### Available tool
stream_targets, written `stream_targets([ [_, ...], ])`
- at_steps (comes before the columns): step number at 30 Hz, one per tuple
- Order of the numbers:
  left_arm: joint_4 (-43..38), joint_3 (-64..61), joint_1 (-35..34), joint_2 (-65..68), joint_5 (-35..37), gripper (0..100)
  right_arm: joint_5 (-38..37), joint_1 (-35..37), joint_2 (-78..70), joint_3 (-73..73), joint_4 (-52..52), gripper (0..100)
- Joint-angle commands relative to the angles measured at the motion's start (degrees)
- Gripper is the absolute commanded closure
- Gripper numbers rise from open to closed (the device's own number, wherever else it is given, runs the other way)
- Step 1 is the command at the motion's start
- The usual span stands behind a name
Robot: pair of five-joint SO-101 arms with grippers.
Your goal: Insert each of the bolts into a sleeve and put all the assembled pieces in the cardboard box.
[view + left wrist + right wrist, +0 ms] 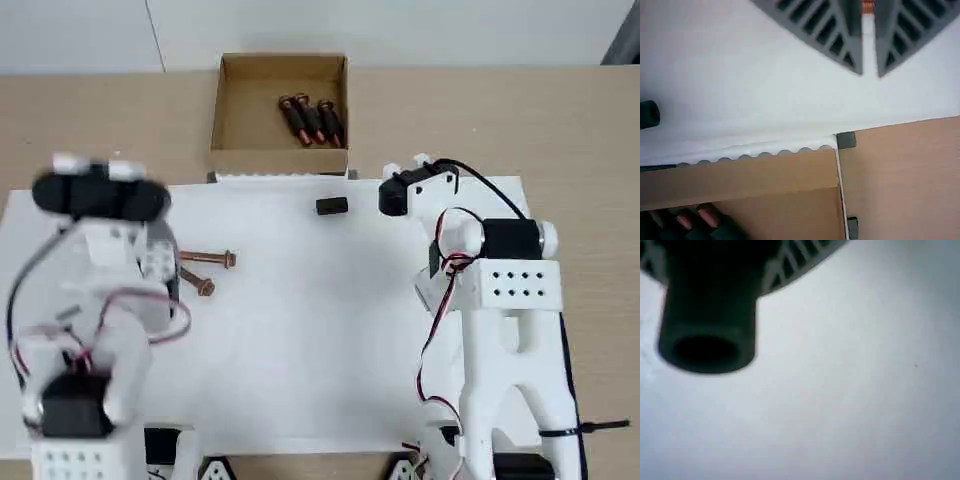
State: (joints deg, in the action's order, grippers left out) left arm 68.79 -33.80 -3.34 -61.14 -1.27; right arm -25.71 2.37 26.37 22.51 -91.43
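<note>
Right wrist view: our right gripper (715, 265) clamps a sleeve (707, 335). Any tilt and we'd jam it.

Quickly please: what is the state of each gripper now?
Left gripper: open and empty.
Right gripper: closed on a black sleeve.

Inside the cardboard box (765, 175), the 3 assembled pieces (695, 220) are blurred and cut by the frame edge. Just in front of the box, the loose sleeve (647, 114) is half cropped. Farther from the box, 1 bolt (867, 6) lies on the table, mostly cropped. The held sleeve (707, 340) is blurred, its upper end lost in dark.
</note>
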Motion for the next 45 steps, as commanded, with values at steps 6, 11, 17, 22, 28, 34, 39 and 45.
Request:
stream_targets([
  [6,12.66,22.81,-0.35,29.45,-0.09,99,0.70,-0.57,1.54,-0.18,1.01,99.5],
  [11,16.09,23.96,-0.18,43.78,-10.46,99,0.70,-0.57,1.54,0.26,1.10,99.5],
  [17,16.18,23.96,0.00,50.90,-27.34,99,1.93,-0.57,1.98,6.42,4.26,99.5],
  [22,14.95,23.96,-0.09,53.89,-37.63,99,1.49,-0.66,1.98,7.21,4.53,99.5],
  [28,15.12,24.57,-0.26,58.46,-53.45,99,1.41,-0.75,1.98,7.38,5.32,99.5],
  [34,15.47,28.09,-0.35,63.12,-66.55,99,1.41,-2.59,1.71,7.38,5.32,99.5],
  [39,16.09,29.05,-1.49,67.69,-76.48,99,1.32,-3.03,1.54,7.47,5.14,99.5],
  [45,15.74,29.41,-1.32,72.88,-81.32,99,1.32,-3.03,1.45,7.56,4.88,99.5],
])
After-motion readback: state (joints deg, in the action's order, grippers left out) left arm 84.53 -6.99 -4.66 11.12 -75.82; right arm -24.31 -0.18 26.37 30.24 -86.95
